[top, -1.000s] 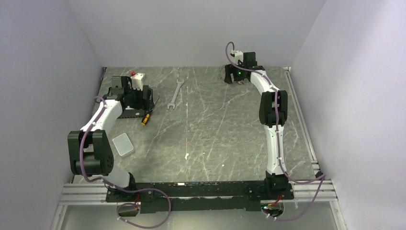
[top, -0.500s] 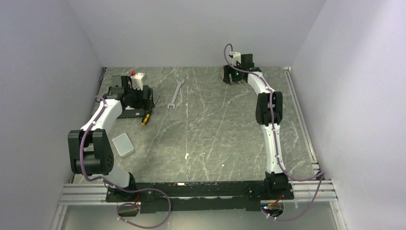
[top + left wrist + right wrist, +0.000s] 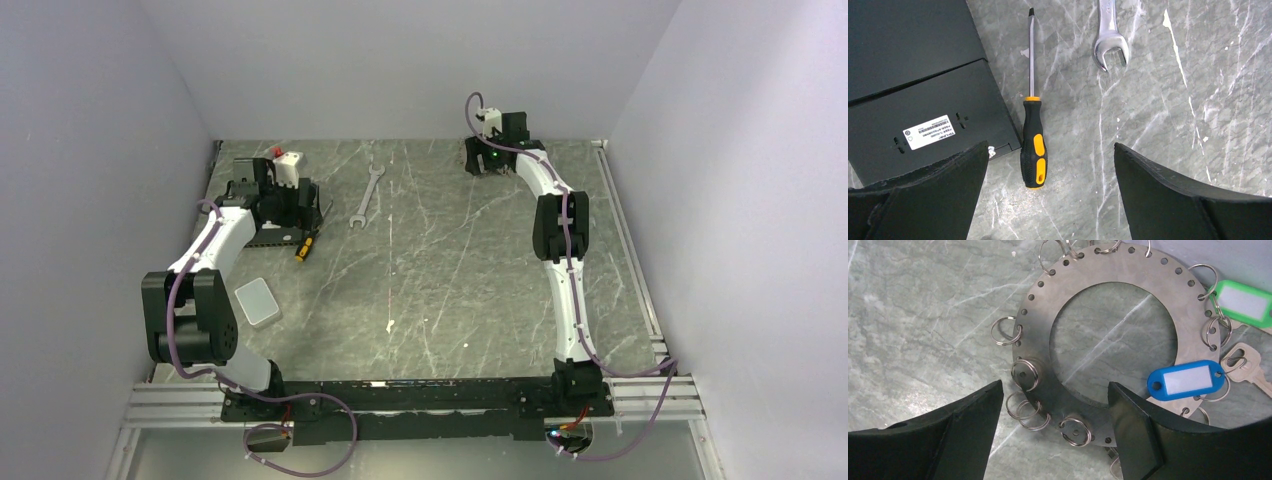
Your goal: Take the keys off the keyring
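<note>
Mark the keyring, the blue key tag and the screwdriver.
keyring (image 3: 1118,267), right wrist view, top of its flat perforated band.
blue key tag (image 3: 1185,380), right wrist view, its white label.
screwdriver (image 3: 1034,150), left wrist view, black-and-yellow handle.

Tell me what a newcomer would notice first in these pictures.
The right wrist view grabs the eye: a flat perforated keyring hung with small split rings lies under the open right gripper, a blue tag and a green tag bright at its right edge. In the left wrist view, a yellow-and-black screwdriver lies under the open left gripper, beside a black box.
</note>
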`<control>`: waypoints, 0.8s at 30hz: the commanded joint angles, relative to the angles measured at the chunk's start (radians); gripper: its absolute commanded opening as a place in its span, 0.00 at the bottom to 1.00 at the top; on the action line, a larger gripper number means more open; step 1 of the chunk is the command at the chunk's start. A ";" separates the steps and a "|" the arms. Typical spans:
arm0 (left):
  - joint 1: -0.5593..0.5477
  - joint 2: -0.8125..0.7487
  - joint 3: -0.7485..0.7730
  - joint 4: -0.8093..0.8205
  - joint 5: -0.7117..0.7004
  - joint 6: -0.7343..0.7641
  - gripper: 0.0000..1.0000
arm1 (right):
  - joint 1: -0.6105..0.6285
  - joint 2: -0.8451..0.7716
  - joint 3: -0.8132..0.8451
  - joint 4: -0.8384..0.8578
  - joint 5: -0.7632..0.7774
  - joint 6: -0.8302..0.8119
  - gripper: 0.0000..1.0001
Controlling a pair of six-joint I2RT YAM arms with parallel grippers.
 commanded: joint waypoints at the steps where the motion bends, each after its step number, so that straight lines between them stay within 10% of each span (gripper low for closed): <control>1: -0.004 -0.026 0.030 0.004 0.012 -0.001 1.00 | 0.012 -0.015 0.035 -0.070 0.016 -0.094 0.82; 15: -0.004 -0.043 0.026 0.002 0.031 -0.003 0.99 | 0.021 -0.072 0.006 -0.501 -0.109 -0.335 0.71; 24: -0.004 -0.038 0.028 -0.015 0.083 -0.007 0.99 | 0.061 -0.343 -0.400 -0.512 -0.268 -0.377 0.64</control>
